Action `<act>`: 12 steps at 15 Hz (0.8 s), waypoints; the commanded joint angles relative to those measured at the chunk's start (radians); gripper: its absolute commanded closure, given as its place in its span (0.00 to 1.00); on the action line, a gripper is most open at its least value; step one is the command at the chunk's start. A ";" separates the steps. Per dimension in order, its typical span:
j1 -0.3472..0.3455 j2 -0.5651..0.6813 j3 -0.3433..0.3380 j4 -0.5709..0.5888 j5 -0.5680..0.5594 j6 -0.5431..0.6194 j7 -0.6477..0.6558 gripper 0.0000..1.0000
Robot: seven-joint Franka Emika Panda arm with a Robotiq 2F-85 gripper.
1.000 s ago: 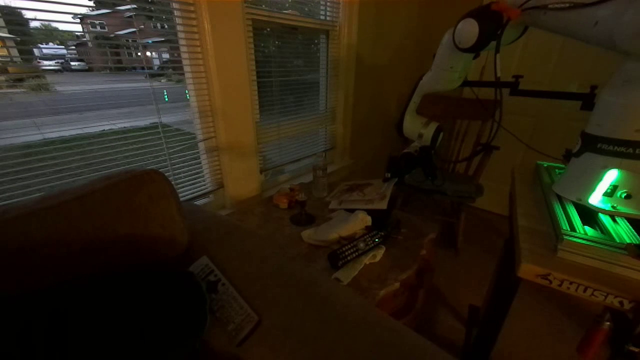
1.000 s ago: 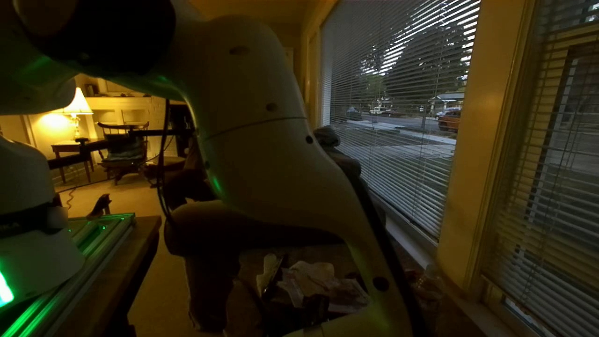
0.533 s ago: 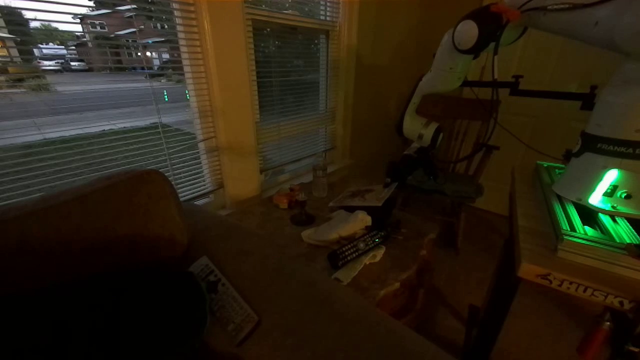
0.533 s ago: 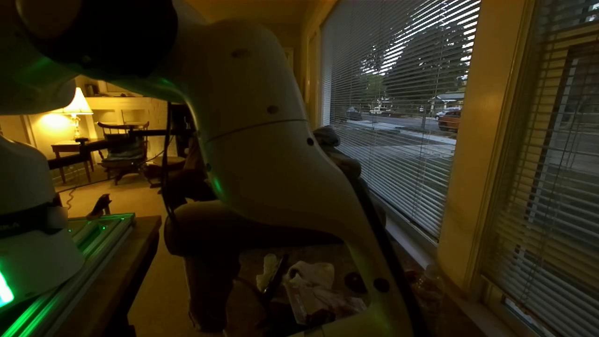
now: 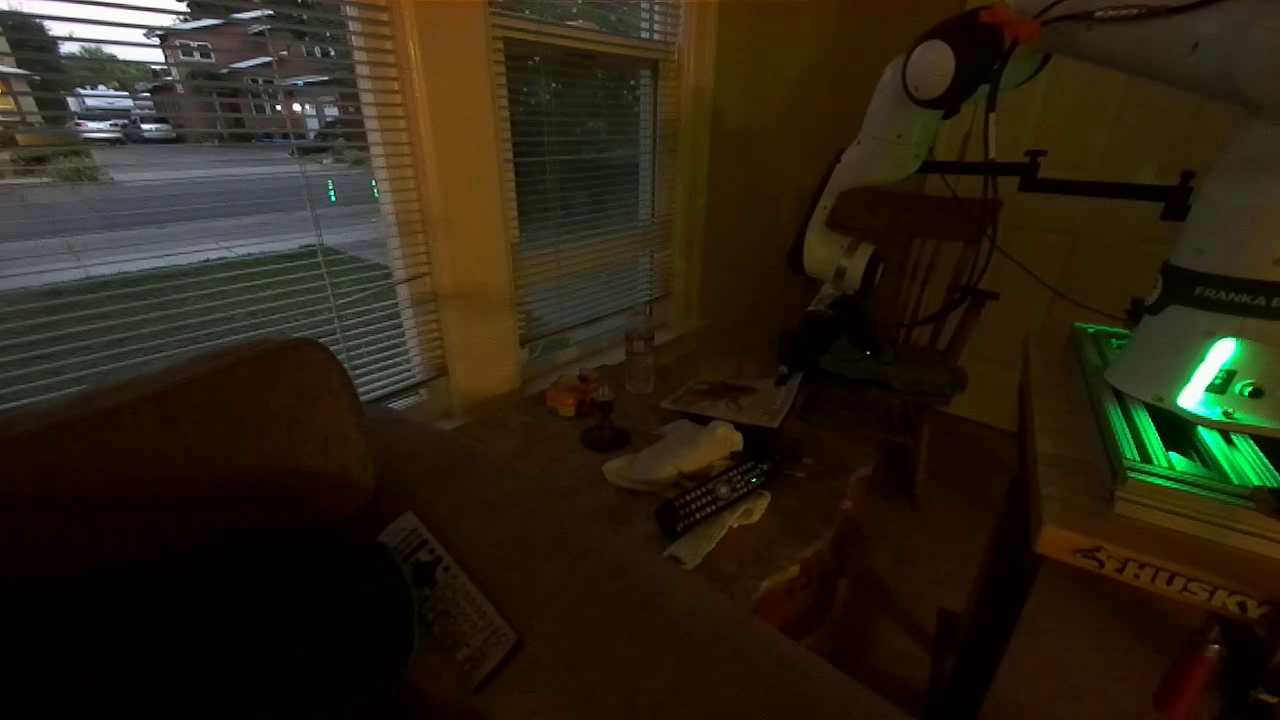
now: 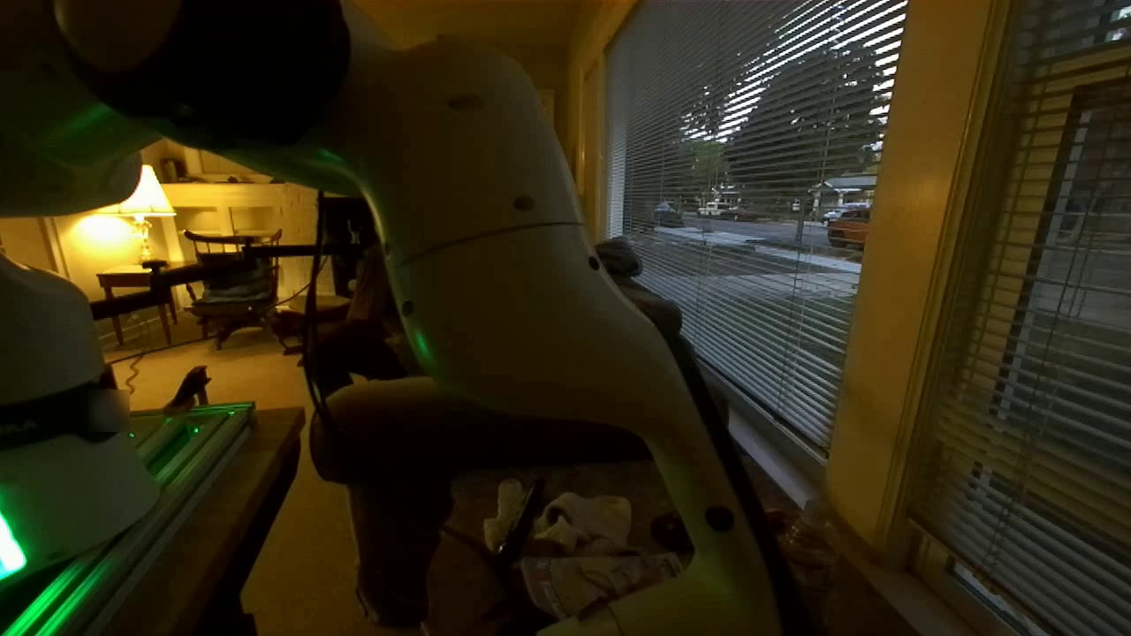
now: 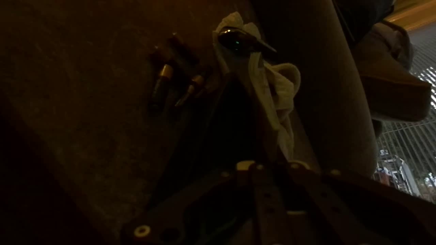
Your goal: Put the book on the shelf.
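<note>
Brown upholstery (image 5: 200, 430) fills the lower left of an exterior view, with a pale printed panel (image 5: 450, 600) lying beside it; then, rightward, come an orange object (image 5: 570, 397), a clear bottle (image 5: 640, 362), a bunched white cloth (image 5: 680, 455) and a black remote (image 5: 715, 497). Just beyond the cloth is the book (image 5: 735, 398), its whitish cover with the reddish picture turned up and tilted, its right end meeting the gripper (image 5: 786, 377). The jaws look closed on that end, pinching the thin edge, and this is the relation the next move turns on: nearly all of the book reaches leftward from the fingertips, away from the chair (image 5: 910, 215) at the right, so a turn of the wrist should swing its far end widely. Its long axis seems to run out from the jaws, though foreshortening leaves that unsure. Much is hard to make out. In the wrist view a pale strip (image 7: 263, 92) left of the bunched cloth is probably the book seen nearly edge-on, and the fingertips are half lost in gloom. In an exterior view the place where the gripper meets the cover is out of frame. Whether the book is clear of the black shape (image 5: 765, 436) below it I cannot tell, nor can I pick out the shelf.
</note>
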 commanded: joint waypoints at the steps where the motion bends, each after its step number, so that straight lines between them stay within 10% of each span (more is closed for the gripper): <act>1: 0.018 0.009 0.002 0.007 -0.064 0.044 0.045 0.99; 5: 0.018 0.016 0.007 0.012 -0.095 0.076 0.060 0.99; 7: 0.016 0.020 0.010 0.017 -0.113 0.085 0.068 0.70; 12: 0.025 0.003 0.008 -0.013 -0.152 0.171 0.088 0.37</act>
